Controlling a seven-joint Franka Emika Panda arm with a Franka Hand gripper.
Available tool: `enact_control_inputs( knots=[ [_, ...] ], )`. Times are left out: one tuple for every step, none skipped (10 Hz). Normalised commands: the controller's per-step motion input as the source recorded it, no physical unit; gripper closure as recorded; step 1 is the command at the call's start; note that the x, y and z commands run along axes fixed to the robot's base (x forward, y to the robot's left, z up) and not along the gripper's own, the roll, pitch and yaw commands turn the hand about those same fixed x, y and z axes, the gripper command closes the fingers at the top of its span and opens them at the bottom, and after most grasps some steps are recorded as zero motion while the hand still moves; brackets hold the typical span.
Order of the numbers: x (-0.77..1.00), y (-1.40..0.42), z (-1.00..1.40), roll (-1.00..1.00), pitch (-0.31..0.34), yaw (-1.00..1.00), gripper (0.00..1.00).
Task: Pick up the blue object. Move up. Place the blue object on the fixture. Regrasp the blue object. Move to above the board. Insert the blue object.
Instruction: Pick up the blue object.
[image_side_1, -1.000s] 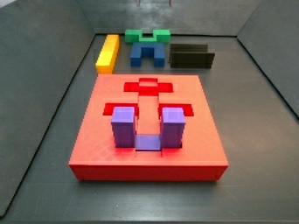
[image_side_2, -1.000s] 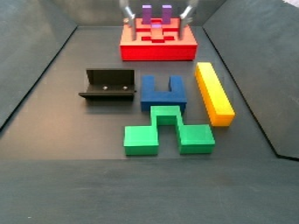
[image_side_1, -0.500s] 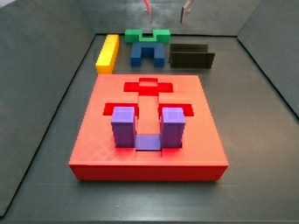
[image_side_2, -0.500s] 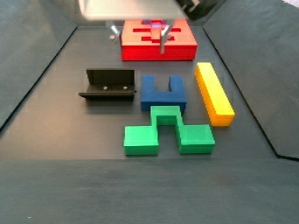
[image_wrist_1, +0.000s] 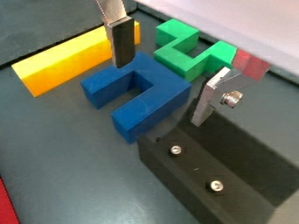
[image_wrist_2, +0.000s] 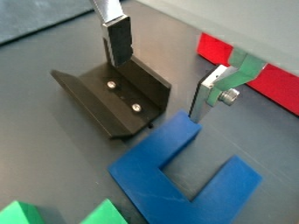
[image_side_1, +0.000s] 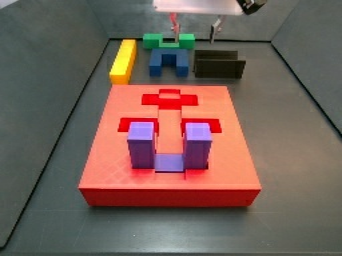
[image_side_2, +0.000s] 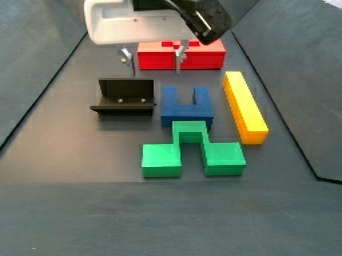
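Since half a second ago the gripper (image_side_2: 156, 53) has been dropping in over the far end of the floor, now hanging above the blue object (image_side_2: 187, 104) and the fixture (image_side_2: 123, 98). Counting up: one blue object, one green block (image_side_2: 193, 148), one yellow bar (image_side_2: 243, 103), one purple block (image_side_1: 162, 144), one board (image_side_1: 168, 150). The jaws are sitting wide open holding nothing, while the blue object is lying flat on the floor between the fixture and the yellow bar.

Smooth matt plastic blue object (image_wrist_1: 138, 90), matt black fixture (image_wrist_2: 114, 101), bare silver metal gripper (image_wrist_1: 163, 66) jaws

no readable text — no labels, no numbers
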Motion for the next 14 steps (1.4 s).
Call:
enact_control_inputs(
  knots=[
    [-0.05,-0.06,-0.33,0.00,0.011,-0.01,0.00],
    [-0.09,0.00,-0.29,-0.04,0.000,-0.03,0.00],
    [0.15,-0.01,-0.18,0.00,0.007,-0.18,0.00],
    [0.19,-0.01,-0.19,0.03,0.024,-0.26,0.00],
    [0.27,-0.06,-0.20,0.06,0.043,-0.38,0.00],
    [0.34,-0.03,-0.17,0.02,0.050,-0.40,0.00],
    [0.15,0.00,-0.07,0.00,0.043,-0.19,0.00],
    [0.00,0.00,-0.06,0.00,0.007,0.00,0.00],
    [-0.06,0.00,-0.12,0.00,0.000,0.06,0.00],
    [-0.11,-0.01,-0.11,0.00,0.000,0.09,0.00],
    [-0.12,-0.07,-0.08,0.00,-0.003,0.09,0.00],
    [-0.05,-0.06,-0.07,0.00,0.000,0.09,0.00],
    [-0.01,-0.07,-0.09,0.00,0.000,0.07,0.00],
    [-0.12,-0.02,-0.10,0.00,0.000,0.02,0.00]
  ],
)
